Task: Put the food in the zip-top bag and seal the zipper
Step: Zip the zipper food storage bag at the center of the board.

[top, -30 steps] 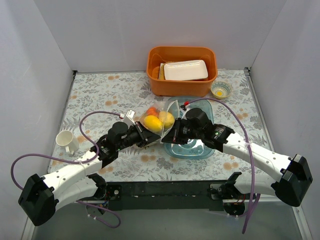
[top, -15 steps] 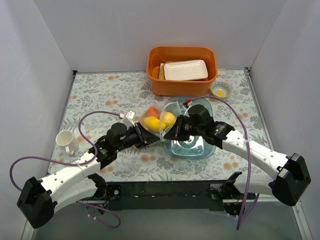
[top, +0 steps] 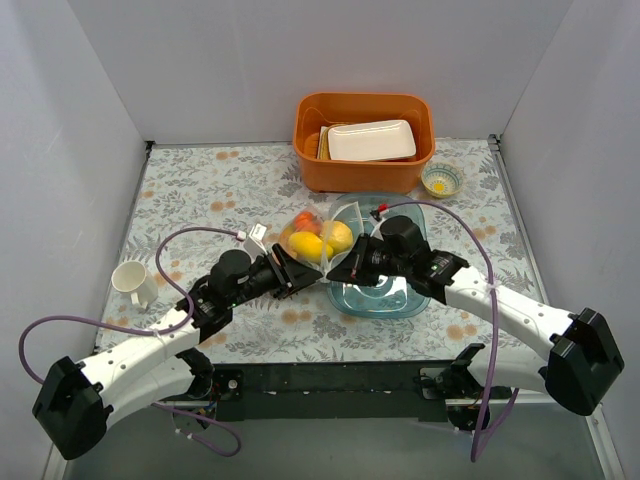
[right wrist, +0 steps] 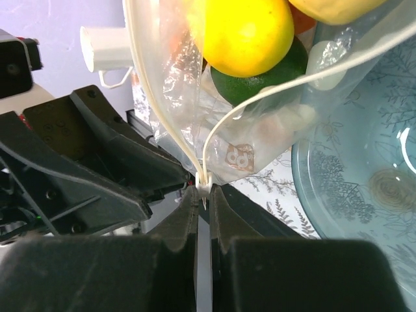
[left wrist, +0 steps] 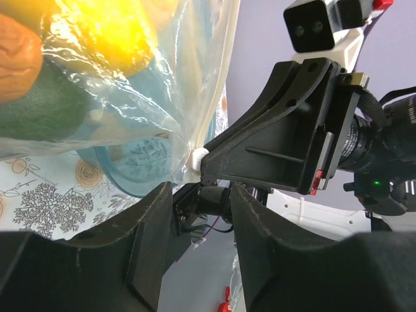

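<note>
- Step in hand, as judged: sealing. The food [top: 309, 246] lies inside the bag [top: 322, 228], mid-table, against the blue dish's [top: 400, 300] left rim.
- The right gripper's [right wrist: 203, 203] jaws are clamped on the zipper's [right wrist: 204, 182] near end. The left gripper's [left wrist: 198, 195] jaws stand apart beside it.
- Next move, as judged: press the gaping tracks together along their length.
</note>
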Tool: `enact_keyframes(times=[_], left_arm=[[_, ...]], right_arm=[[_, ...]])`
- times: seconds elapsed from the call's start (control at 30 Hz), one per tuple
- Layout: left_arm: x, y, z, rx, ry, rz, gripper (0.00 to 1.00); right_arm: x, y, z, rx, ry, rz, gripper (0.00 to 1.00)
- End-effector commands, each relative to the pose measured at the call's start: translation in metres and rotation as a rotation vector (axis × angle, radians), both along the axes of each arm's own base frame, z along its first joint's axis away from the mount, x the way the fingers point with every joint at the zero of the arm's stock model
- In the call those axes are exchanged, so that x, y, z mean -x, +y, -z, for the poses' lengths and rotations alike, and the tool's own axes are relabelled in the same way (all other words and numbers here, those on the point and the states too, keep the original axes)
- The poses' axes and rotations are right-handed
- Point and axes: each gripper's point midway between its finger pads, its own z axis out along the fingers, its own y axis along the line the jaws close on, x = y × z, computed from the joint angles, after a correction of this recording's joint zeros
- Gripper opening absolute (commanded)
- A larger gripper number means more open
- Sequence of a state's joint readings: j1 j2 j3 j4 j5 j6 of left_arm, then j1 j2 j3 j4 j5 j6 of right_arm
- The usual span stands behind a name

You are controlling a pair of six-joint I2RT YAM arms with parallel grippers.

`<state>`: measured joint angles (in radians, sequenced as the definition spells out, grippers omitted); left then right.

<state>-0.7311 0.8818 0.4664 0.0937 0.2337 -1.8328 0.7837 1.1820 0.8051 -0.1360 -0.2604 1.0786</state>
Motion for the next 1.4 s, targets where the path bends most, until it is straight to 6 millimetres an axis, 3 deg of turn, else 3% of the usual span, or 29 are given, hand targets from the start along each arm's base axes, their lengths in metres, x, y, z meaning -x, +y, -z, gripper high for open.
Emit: enact_keyframes(times=[0.0,0.23,0.43,0.6,0.87,1.1,1.37], left_arm=[[0.002,0.0,-0.005,0.06,0.005,-0.017,0.39],[0.004,0.0,0.0,0.086,0.042,-0.048,0.39],[0.0,0.0,0.008,0.074,0.049,-0.085,0.37],[-0.008,-0.004,0.003,0.094,0.028,-0.112,0.33],[-0.001,-0.008,0.012,0.092,0.062,-0.117,0.29],[0.002,-0.006,0.015,0.088,0.074,-0.136,0.32],[-0.015,0.003,0.004,0.132,0.008,-0.235,0.34]], right_arm=[[0.001,0.004,-0.018,-0.113,-0.019,0.027,0.01],[-0.001,0.003,-0.026,-0.24,-0.003,0.104,0.01],[0.0,0.003,-0.024,-0.27,0.016,0.123,0.01],[0.005,0.003,-0.022,-0.3,0.033,0.131,0.01],[0.004,0.002,-0.025,-0.312,0.03,0.144,0.01],[0.005,0.003,-0.023,-0.315,0.041,0.141,0.01],[0.008,0.002,-0.021,-0.307,0.05,0.131,0.01]])
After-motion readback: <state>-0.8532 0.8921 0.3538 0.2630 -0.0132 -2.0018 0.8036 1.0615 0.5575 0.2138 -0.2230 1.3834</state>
